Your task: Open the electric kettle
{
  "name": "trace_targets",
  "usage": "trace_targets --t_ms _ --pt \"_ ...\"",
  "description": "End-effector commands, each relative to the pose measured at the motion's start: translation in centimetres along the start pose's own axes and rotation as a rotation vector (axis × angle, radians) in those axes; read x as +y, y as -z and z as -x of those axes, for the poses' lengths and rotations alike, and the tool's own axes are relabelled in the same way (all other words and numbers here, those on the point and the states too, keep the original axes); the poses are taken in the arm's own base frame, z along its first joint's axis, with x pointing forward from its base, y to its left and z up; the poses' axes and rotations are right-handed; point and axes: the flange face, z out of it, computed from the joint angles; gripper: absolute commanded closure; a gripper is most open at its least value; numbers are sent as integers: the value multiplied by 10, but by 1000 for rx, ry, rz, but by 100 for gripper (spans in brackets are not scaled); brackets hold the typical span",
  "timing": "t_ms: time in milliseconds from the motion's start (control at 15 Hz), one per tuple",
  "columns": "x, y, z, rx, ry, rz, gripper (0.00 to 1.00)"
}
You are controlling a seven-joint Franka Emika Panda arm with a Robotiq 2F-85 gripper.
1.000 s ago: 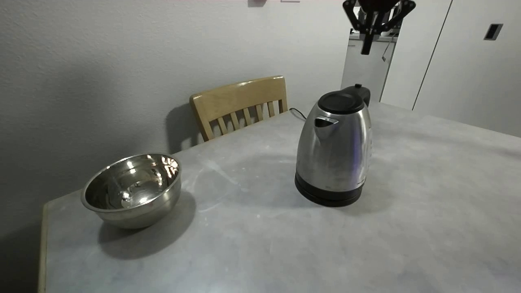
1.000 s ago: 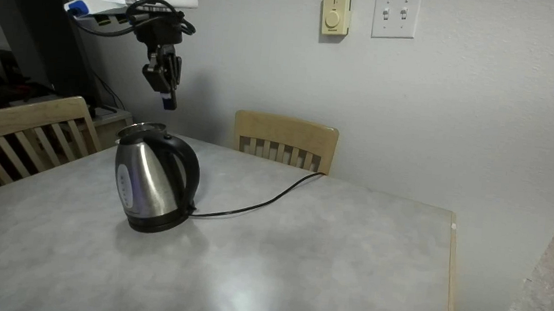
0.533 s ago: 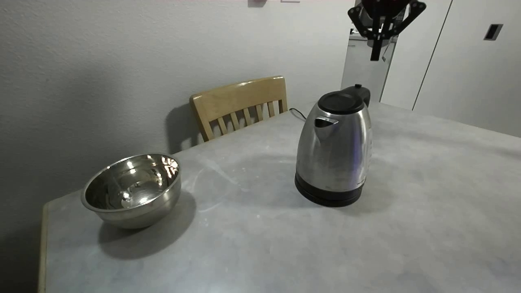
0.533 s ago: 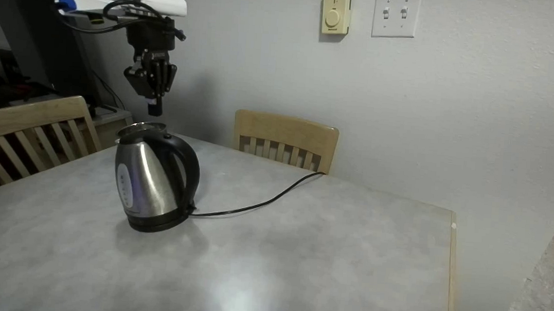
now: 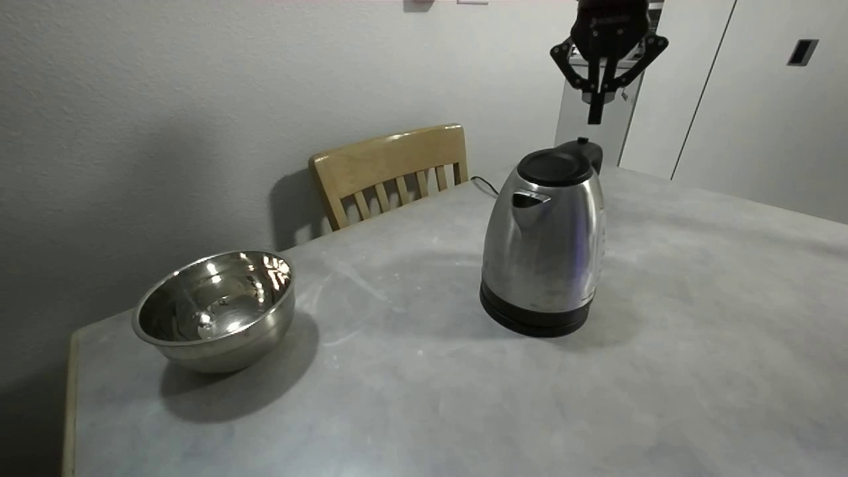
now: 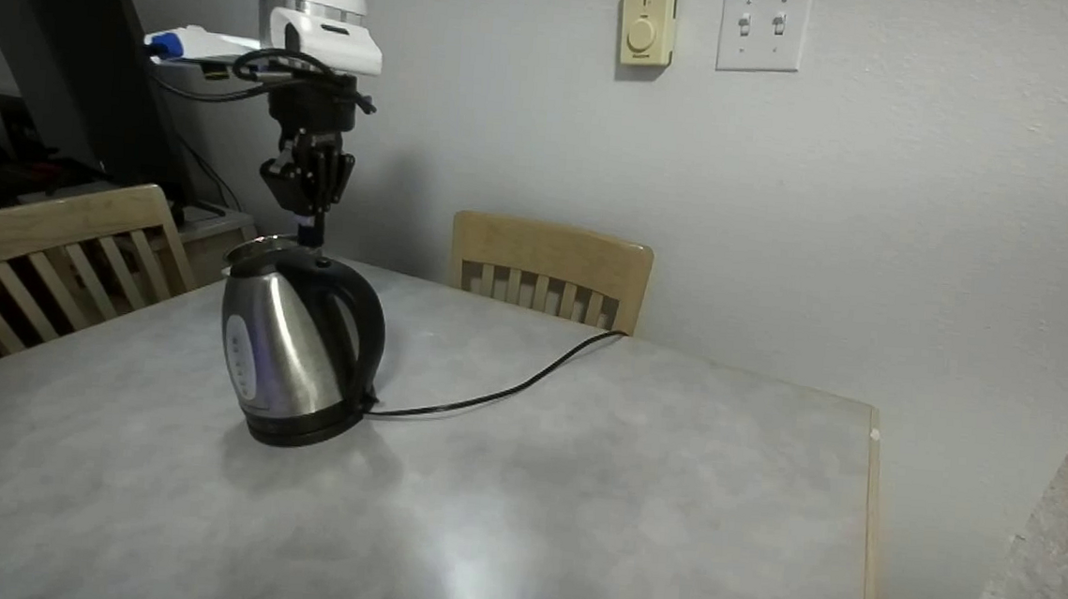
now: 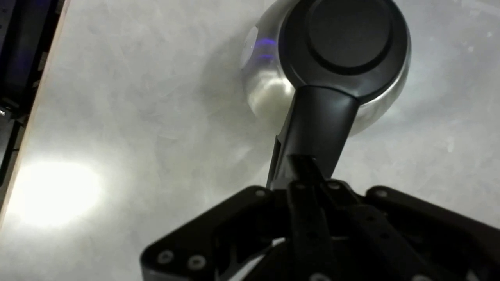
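Observation:
The electric kettle point(image 5: 543, 245) stands upright on the table, a brushed steel jug with a black base. It also shows in an exterior view point(image 6: 291, 348). Its black lid point(image 5: 555, 165) is closed; the lid fills the top of the wrist view point(image 7: 347, 35). Its black handle point(image 6: 363, 325) has a small button point(image 6: 322, 263) on top. My gripper point(image 5: 596, 109) is shut and empty, pointing down just above the handle top. It also shows in an exterior view point(image 6: 310, 232) and in the wrist view point(image 7: 306, 166), where it hides the button and lower handle.
A shiny steel bowl point(image 5: 218, 351) stands near the table's far-left corner in an exterior view. A black cord point(image 6: 509, 394) runs from the kettle base to the table edge. Wooden chairs point(image 6: 551, 254) point(image 6: 60, 229) stand against the table point(image 6: 624, 494).
My gripper has come down closer to the top of the kettle handle, with a small sideways swing and back. It stays shut. The kettle and bowl have not moved.

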Motion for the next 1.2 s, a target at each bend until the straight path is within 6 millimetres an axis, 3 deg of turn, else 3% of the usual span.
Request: trace_targets --t_ms 0,400,933,1133 --pt "-10 -9 -7 -26 17 32 100" --pt "-16 -18 -10 -40 18 65 100" --pt "-19 -12 -8 -50 27 65 100" --pt "-19 -25 -11 -102 17 99 100"
